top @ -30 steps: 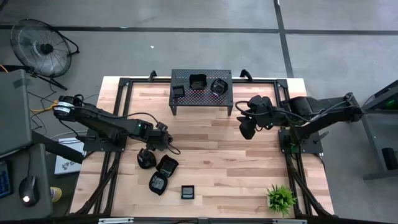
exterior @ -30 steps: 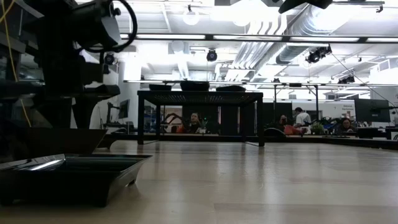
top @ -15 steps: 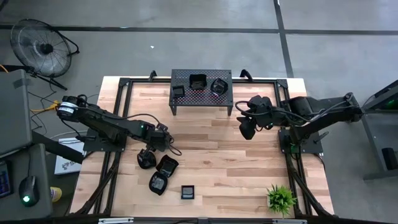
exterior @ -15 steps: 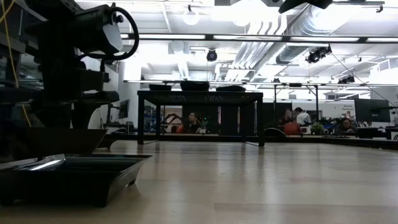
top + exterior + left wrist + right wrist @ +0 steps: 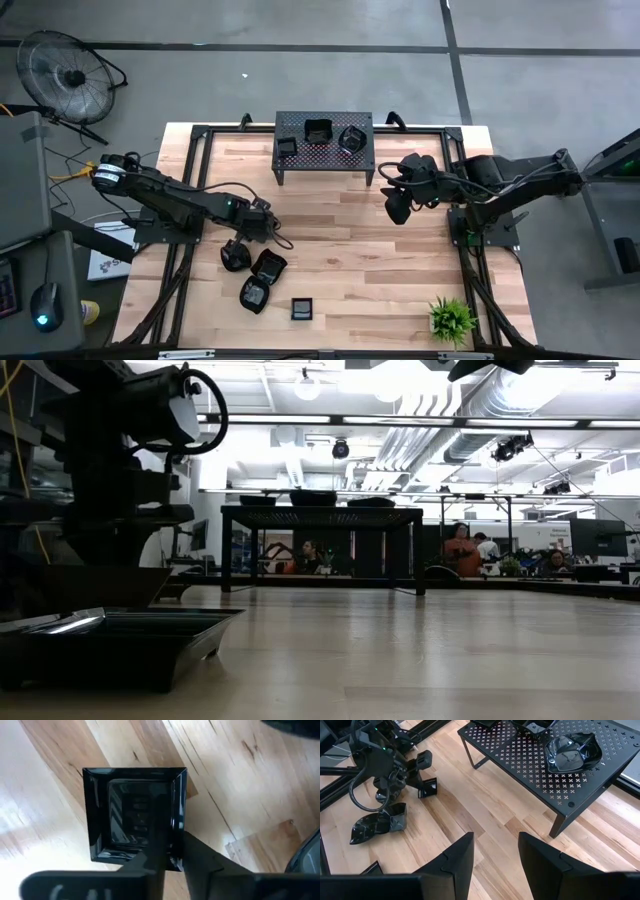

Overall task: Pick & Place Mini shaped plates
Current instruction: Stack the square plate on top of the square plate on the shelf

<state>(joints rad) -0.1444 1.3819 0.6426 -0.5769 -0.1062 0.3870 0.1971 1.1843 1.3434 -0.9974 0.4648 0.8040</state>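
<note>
Left pincer (image 5: 167, 851) pinches the unlabelled square plate's (image 5: 134, 815) rim; right pincer (image 5: 495, 851) gapes empty.

The table (image 5: 400, 250) is a light wood butcher-block top. A black perforated stand (image 5: 324, 146) sits at the middle of the far edge. Near the left part of the front edge there's a cluster of small black plates: a rounded one (image 5: 236, 257), two polygonal ones (image 5: 267, 266) (image 5: 254, 295), plus a little square one (image 5: 302, 309). A small green plant (image 5: 452, 320) sits in the front right corner.
</note>
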